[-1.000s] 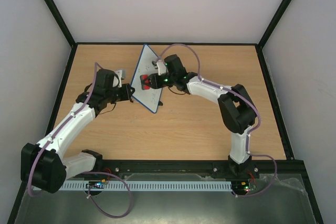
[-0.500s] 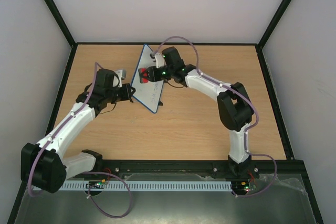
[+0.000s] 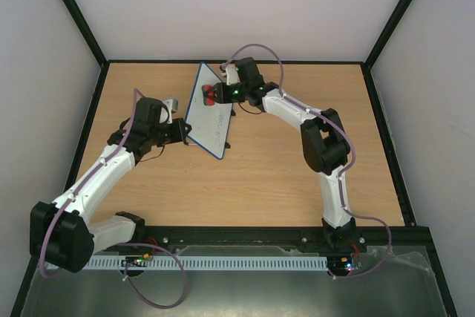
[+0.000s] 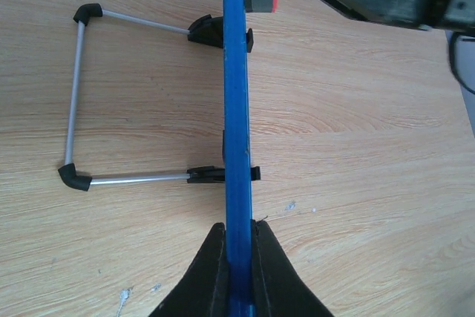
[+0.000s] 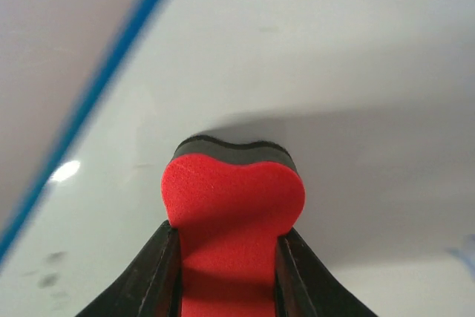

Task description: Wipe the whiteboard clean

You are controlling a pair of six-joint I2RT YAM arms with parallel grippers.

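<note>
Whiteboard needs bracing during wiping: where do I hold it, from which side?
Pinch its blue rim edge-on from the left arm's side, a finger on each face, clear of the stand clips. The whiteboard is propped up and thin; the left gripper grips there.

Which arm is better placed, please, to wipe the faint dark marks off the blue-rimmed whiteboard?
The right. The right hand grips the red foam eraser block against the face of the blue-rimmed whiteboard; the left hand is clamped on its rim, steadying it.
</note>
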